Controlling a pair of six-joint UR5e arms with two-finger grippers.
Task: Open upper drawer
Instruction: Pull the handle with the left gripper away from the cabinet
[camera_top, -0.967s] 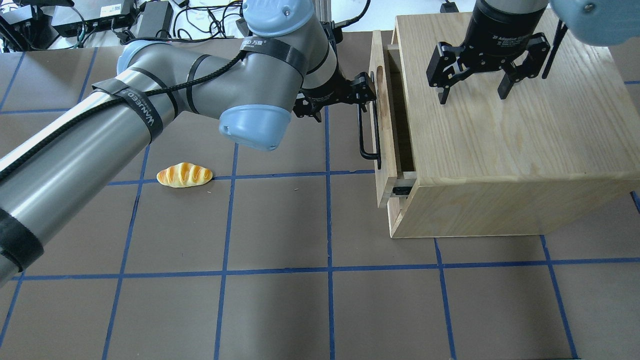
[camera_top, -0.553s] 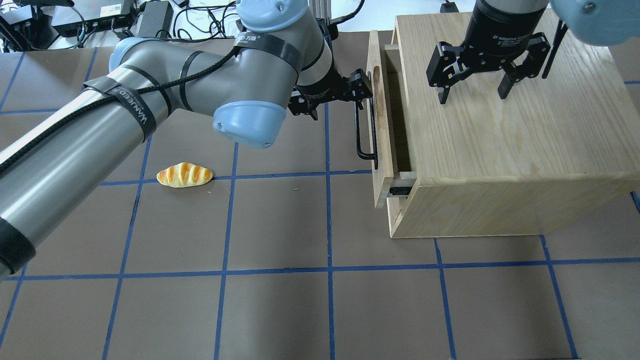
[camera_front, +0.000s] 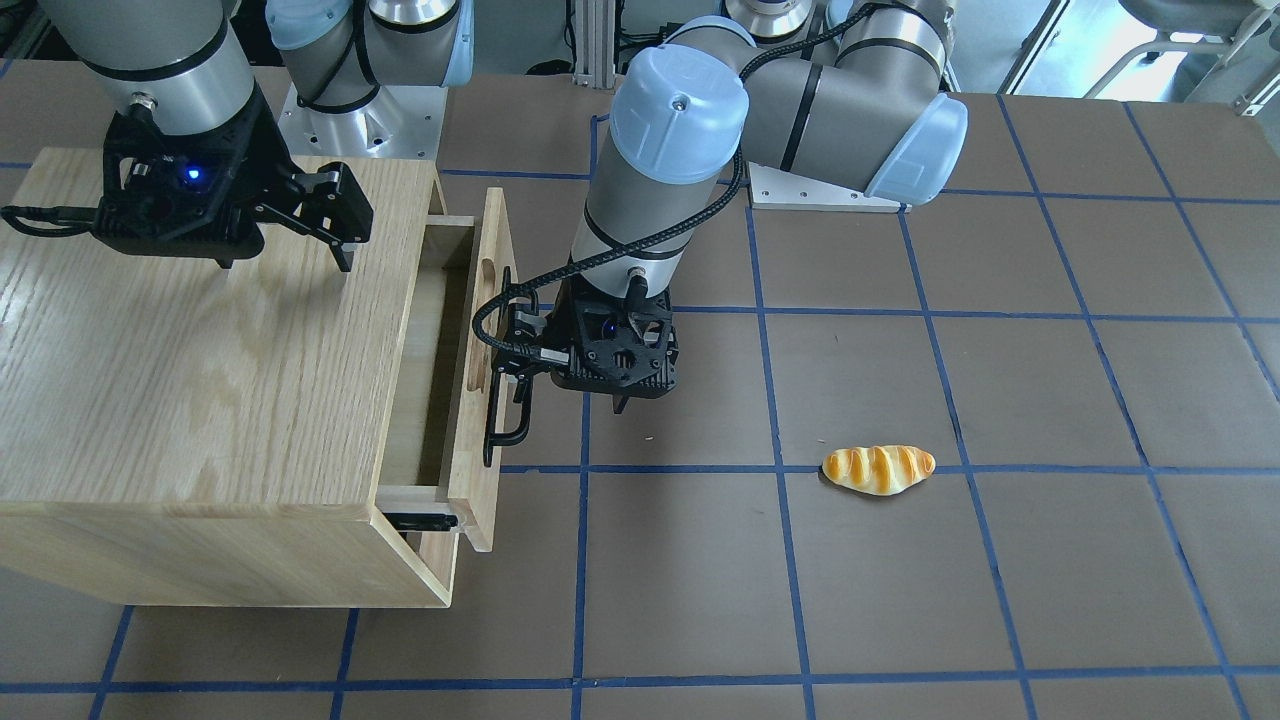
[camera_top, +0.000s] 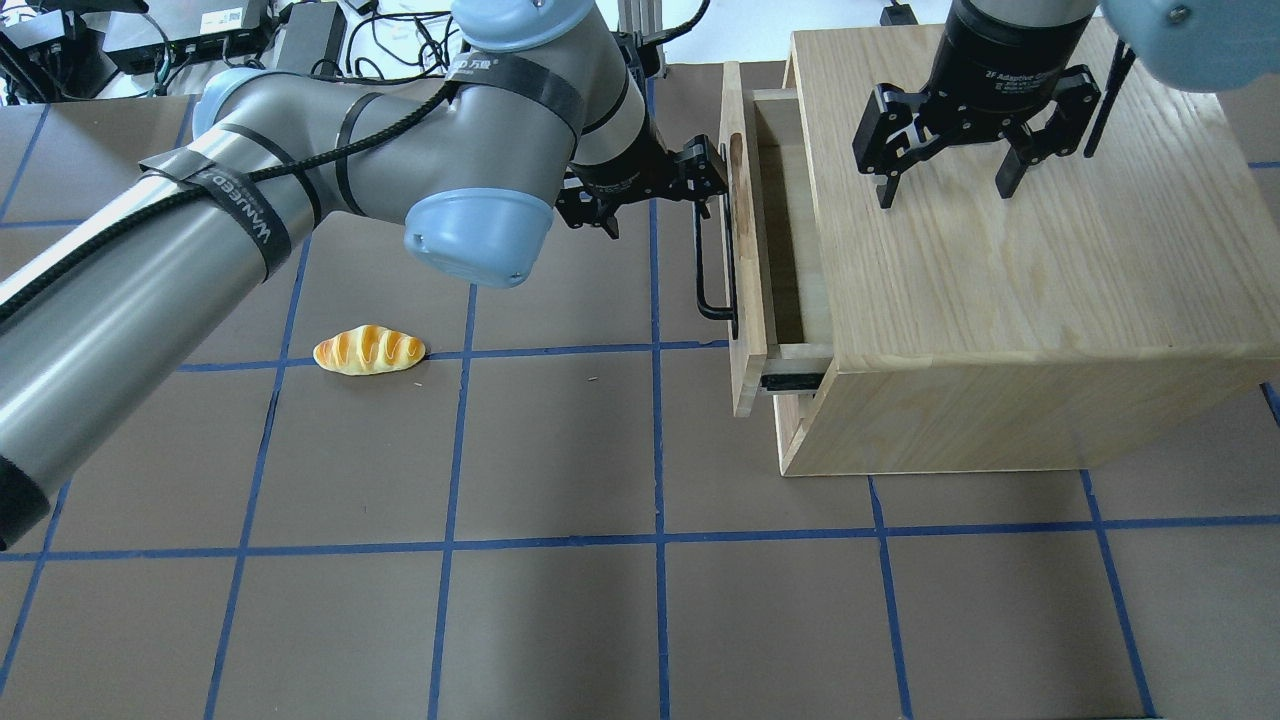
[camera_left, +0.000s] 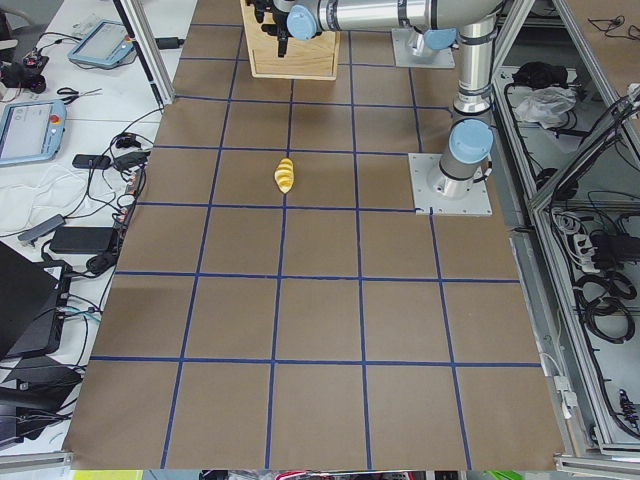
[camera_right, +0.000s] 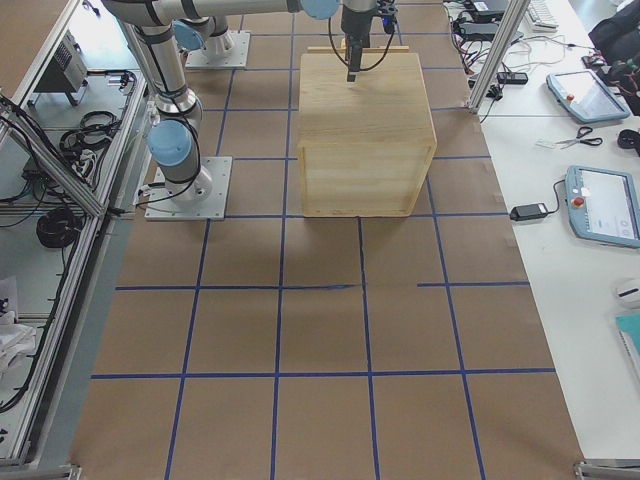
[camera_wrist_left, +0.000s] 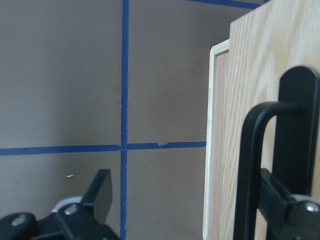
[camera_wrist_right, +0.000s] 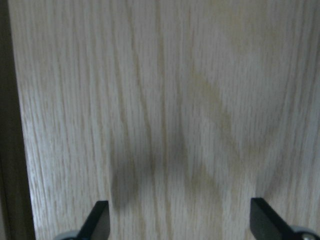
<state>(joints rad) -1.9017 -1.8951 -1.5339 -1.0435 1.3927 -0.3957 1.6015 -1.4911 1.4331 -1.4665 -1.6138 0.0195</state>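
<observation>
The upper drawer (camera_top: 745, 250) of the light oak cabinet (camera_top: 1000, 280) stands partly pulled out, its inside showing (camera_front: 430, 350). Its black bar handle (camera_top: 712, 260) faces the left arm. My left gripper (camera_top: 712, 185) is open, its jaws wide apart around the handle. In the left wrist view one finger (camera_wrist_left: 297, 130) lies between the handle (camera_wrist_left: 247, 175) and the drawer front (camera_wrist_left: 255, 60). My right gripper (camera_top: 945, 190) is open and empty, fingertips down on or just above the cabinet top (camera_wrist_right: 165, 100).
A bread roll (camera_top: 369, 350) lies on the brown mat left of the cabinet, right of it in the front view (camera_front: 878, 469). The cabinet's lower front panel (camera_front: 430, 560) stays closed under the drawer. Cables and electronics (camera_top: 200, 40) sit beyond the table's far edge.
The upper drawer has slid further out of the cabinet, toward the left. My left gripper moved left with the handle. The right gripper has stayed in place.
</observation>
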